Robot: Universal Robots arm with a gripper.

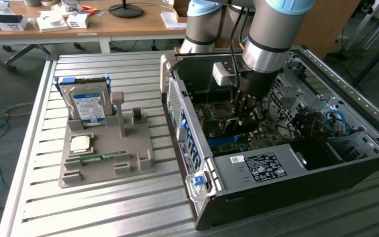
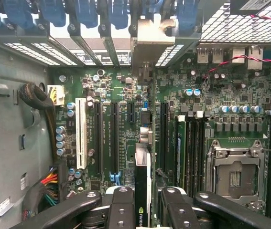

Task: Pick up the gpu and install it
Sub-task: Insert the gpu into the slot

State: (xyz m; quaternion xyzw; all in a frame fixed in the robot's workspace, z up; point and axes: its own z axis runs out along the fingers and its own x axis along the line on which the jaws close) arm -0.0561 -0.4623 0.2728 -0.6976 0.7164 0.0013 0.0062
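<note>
**Robot arm holds gpu inside open computer case**

The tool pinches the gpu edge-on between its fingers, over the motherboard and its expansion slots. The card's pale metal bracket sits at the case's rear slot openings. The computer case lies open on a slatted worktop.

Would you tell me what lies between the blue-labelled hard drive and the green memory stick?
A pale square chip lies flat on the grey holder between the hard drive and the memory stick, in the exterior view.
</note>
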